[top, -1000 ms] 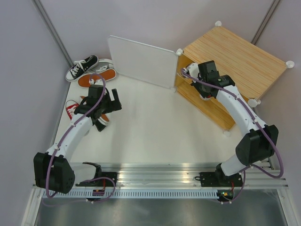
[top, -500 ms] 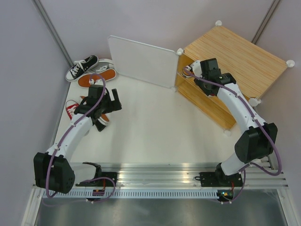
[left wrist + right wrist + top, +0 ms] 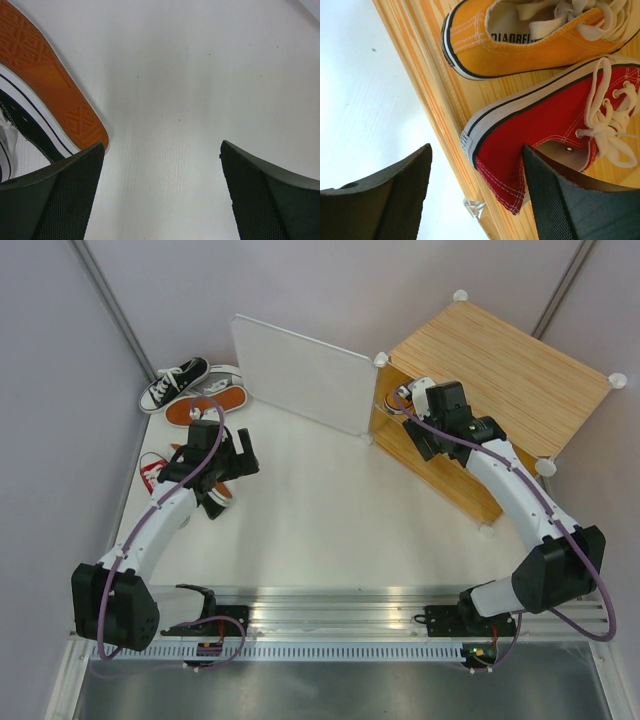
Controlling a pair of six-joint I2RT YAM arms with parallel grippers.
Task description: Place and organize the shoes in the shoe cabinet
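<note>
The right gripper [image 3: 476, 150] is released, its jaws spread wide at the open front of the cabinet [image 3: 505, 365]. The heel of a red shoe [image 3: 530, 125] lies between them. 1 finger [image 3: 560, 200] lies over that shoe's collar, but whether it touches cannot be told. The red shoe stands on the wooden shelf [image 3: 427, 75], just beside an orange shoe [image 3: 520, 47], and both heels point toward the shelf's front edge. The white door [image 3: 300, 375] stands open to the left of the cabinet.

The left gripper [image 3: 160, 150] is likewise released, jaws fully apart and holding nothing, over the bare white table [image 3: 200, 75]. Just left of it a black shoe [image 3: 50, 90] lies on its side with its orange sole showing. Farther out, near the left wall, lies a second red shoe [image 3: 150, 472]. In the back left corner are 3 more: a second black shoe [image 3: 172, 383], a grey shoe [image 3: 225, 377], and a sole-up shoe [image 3: 205, 407].
</note>
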